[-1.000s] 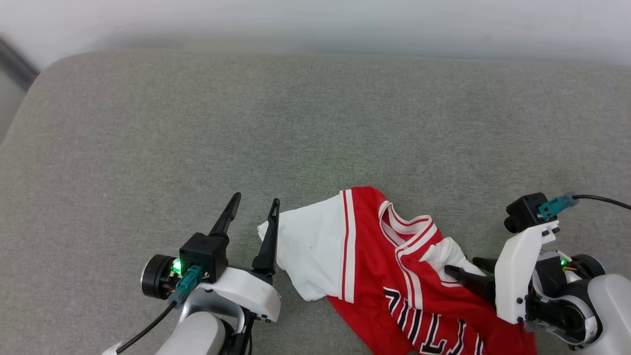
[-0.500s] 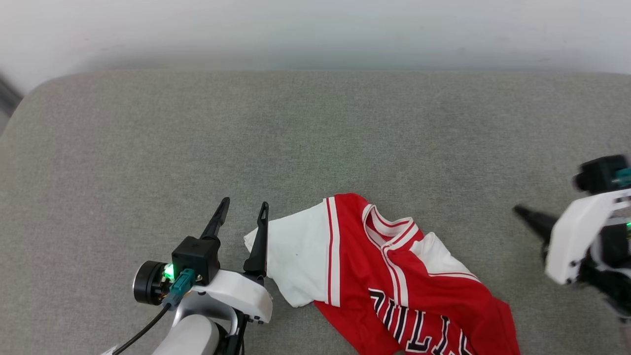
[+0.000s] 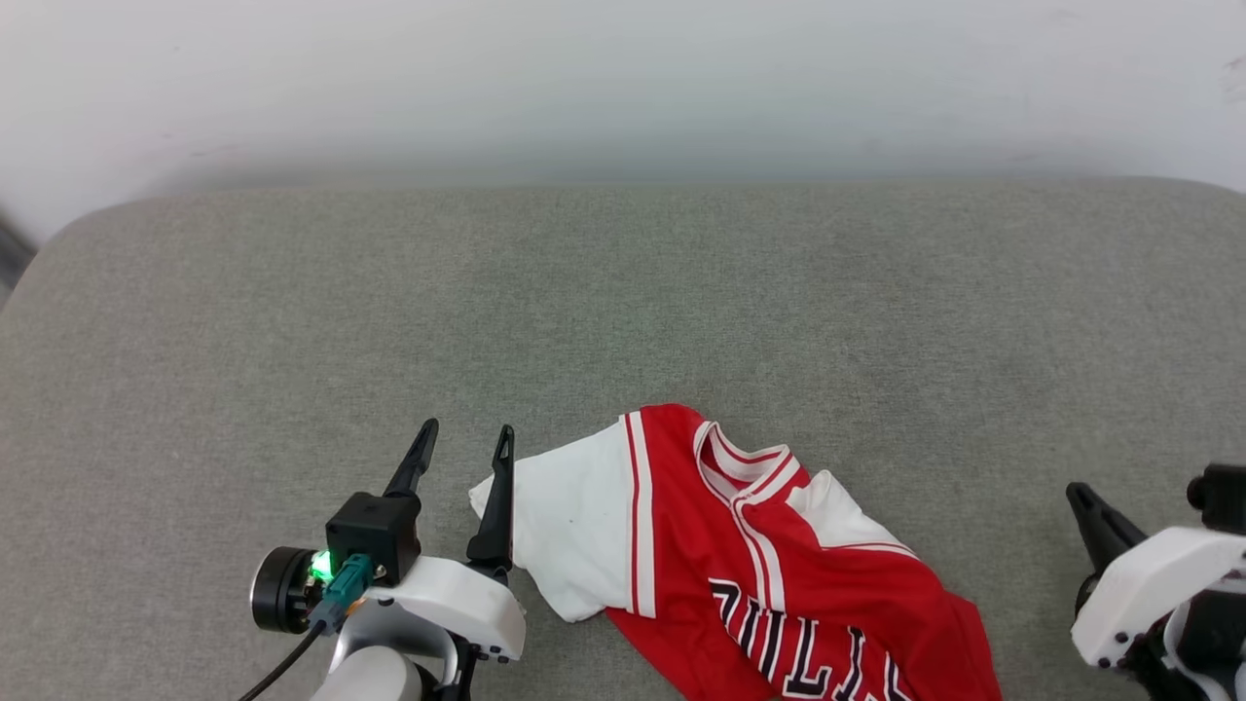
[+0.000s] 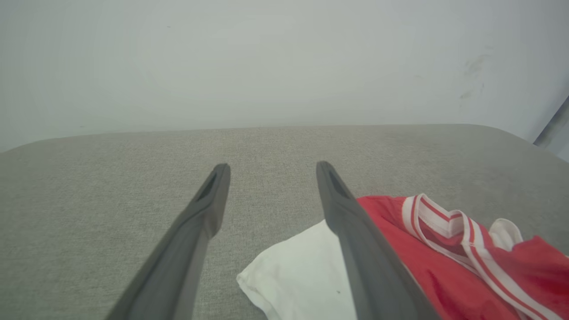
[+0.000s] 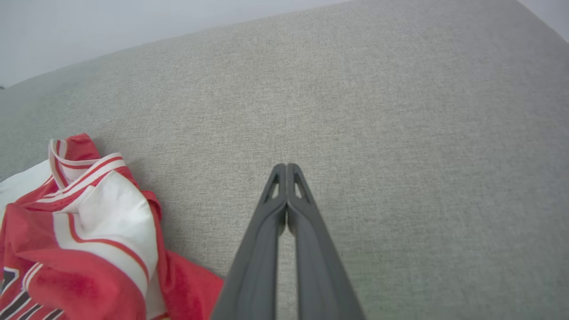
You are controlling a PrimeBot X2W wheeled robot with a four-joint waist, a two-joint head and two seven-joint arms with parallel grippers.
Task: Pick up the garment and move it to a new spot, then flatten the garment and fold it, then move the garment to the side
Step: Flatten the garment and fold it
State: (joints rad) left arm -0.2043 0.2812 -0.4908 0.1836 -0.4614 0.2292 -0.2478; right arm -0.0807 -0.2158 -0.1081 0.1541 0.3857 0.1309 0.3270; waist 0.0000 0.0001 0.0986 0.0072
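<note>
Showing cut-off black letters, the garment (image 3: 845, 596) lies between wide left pincer (image 3: 466, 429) and closed right pincer (image 3: 1080, 496)

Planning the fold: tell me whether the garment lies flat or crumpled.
Crumpled. The garment lies on the grey cushion, collar standing up, one white sleeve bunched over the red body.

The left gripper (image 4: 271, 166) holds its jaws wide apart above the grey fabric bench (image 4: 111, 178), the right one crossing in front of the white sleeve (image 4: 302, 271) of the garment (image 4: 444, 280), whose striped collar (image 4: 444, 220) lies crumpled further right, with a pale wall (image 4: 266, 66) beyond.
</note>
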